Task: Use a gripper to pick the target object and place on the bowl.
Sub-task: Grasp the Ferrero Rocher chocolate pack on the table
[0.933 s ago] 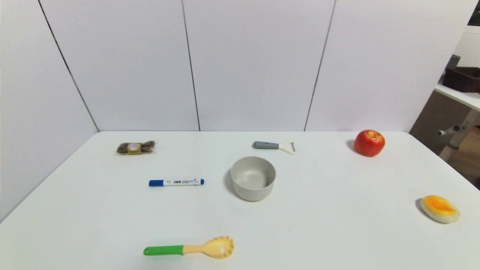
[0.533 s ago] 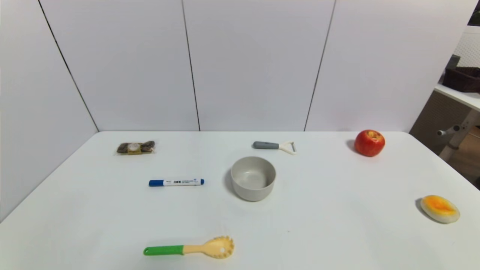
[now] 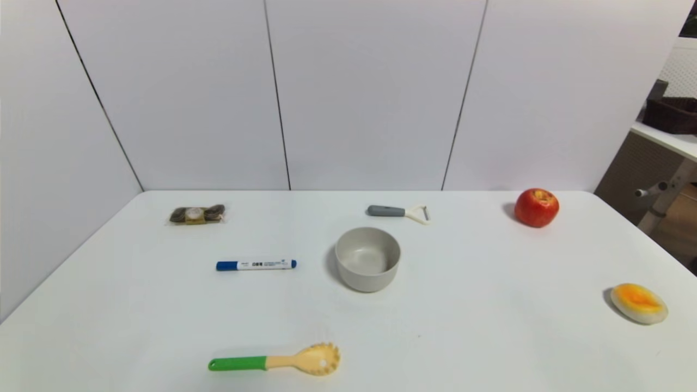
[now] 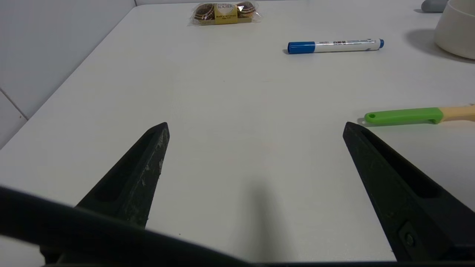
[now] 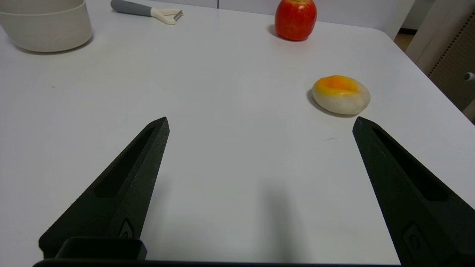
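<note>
The clear packet of dark brown pieces with a gold label lies at the far left of the white table; it also shows in the left wrist view. The light grey bowl stands mid-table, and its edge shows in the left wrist view and right wrist view. Neither gripper shows in the head view. My left gripper is open and empty over the table's near left, far from the packet. My right gripper is open and empty over the near right.
A blue-capped white marker lies left of the bowl. A grey-handled peeler lies behind it. A green-handled pasta spoon lies at the front. A red apple and an orange-topped piece sit at the right.
</note>
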Tool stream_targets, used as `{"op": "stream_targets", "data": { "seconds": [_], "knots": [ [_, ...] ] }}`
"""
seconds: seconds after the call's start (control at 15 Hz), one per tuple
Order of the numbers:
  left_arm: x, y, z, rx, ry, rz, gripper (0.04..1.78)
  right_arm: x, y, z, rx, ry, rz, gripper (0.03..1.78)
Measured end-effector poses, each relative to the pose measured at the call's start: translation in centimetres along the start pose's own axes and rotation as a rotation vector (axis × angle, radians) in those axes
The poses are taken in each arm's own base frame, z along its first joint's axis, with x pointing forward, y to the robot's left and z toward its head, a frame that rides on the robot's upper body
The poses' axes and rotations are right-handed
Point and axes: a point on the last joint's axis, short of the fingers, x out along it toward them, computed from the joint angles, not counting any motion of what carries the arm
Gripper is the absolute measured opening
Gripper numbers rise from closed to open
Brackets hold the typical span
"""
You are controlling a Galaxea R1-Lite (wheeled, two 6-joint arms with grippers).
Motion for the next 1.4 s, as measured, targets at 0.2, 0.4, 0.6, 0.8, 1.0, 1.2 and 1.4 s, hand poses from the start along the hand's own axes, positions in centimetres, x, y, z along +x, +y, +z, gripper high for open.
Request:
{"op": "stream_targets", "data": {
  "seconds": [0.2,0.4,0.6,0.8,1.0,1.2,1.4],
  "knots": [
    [0.0,0.0,0.0,0.0,0.0,0.0,1.69,0.0,0.0,0.0,0.0,0.0,0.0,1.71],
    [-0.2,0.0,0.4,0.01,0.021,-0.003,1.69,0.0,0.0,0.0,0.0,0.0,0.0,1.71],
    [-0.6,0.0,3.5,0.059,0.083,-0.004,1.69,0.0,0.0,0.0,0.0,0.0,0.0,1.71],
    [0.6,0.0,8.9,0.138,0.13,-0.008,1.69,0.0,0.0,0.0,0.0,0.0,0.0,1.71],
    [3.8,0.0,14.9,0.206,0.182,-0.018,1.69,0.0,0.0,0.0,0.0,0.0,0.0,1.71],
    [8.4,0.1,20.9,0.271,0.247,-0.032,1.69,0.0,0.0,0.0,0.0,0.0,0.0,1.71],
    [14.0,0.2,24.8,0.34,0.351,-0.053,1.69,0.0,0.0,0.0,0.0,0.0,0.0,1.71]
  ]
}}
